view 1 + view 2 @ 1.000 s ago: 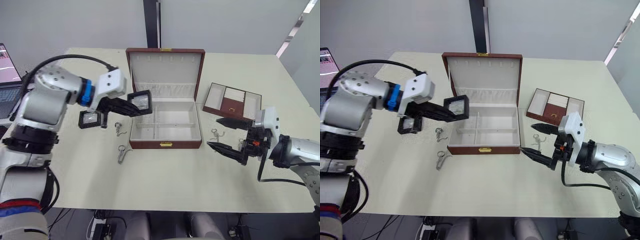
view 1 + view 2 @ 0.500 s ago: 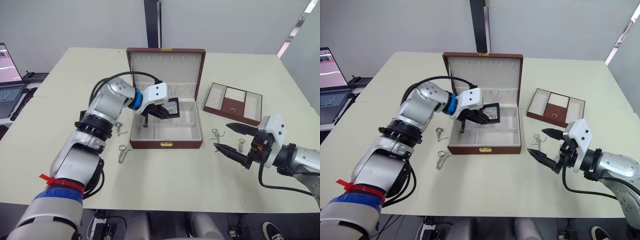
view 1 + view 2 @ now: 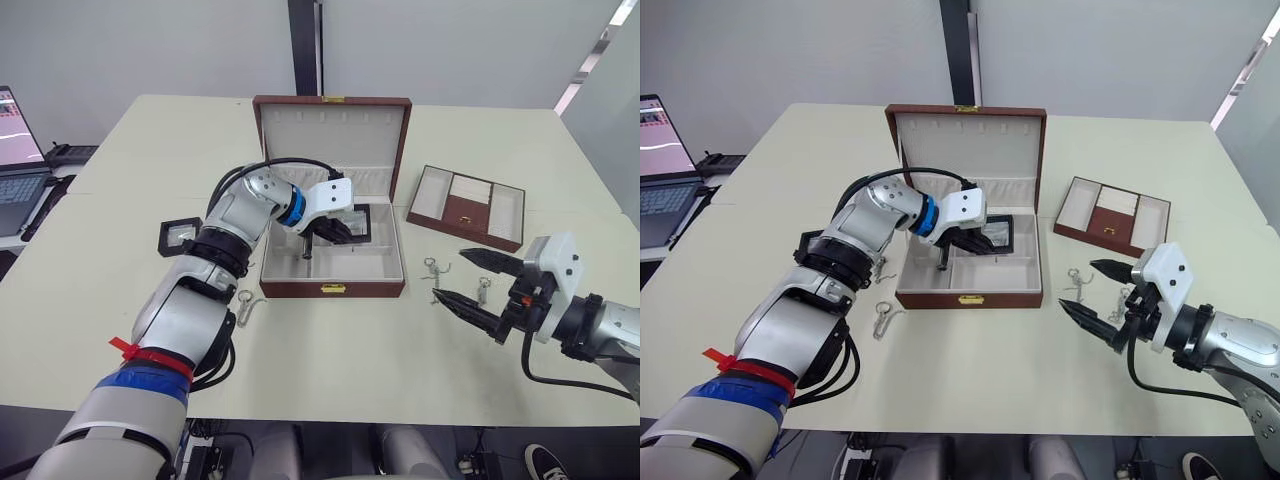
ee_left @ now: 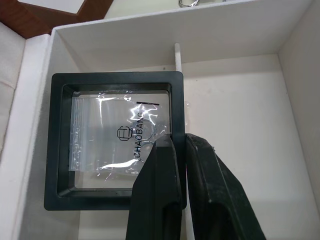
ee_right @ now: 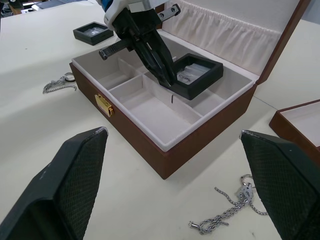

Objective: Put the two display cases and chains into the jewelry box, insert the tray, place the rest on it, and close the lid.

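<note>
Case point(image 4: 117, 162) is pinched by its frame edge in your L gripper point(image 4: 182, 150), held inside the box point(image 3: 332, 290), at the rear right compartment by the divider. R gripper point(image 3: 468, 280) hovers over the table point(image 3: 330, 370) w/ fingers spread wide, holding nothing. Chains point(image 3: 431, 268) lie just beside it, right of box. 2nd case point(image 3: 181, 235) sits on table left of box, 2 more chains point(image 3: 244, 305) near it. Tray point(image 3: 466, 205) rests right of the raised lid point(image 3: 331, 135).
</note>
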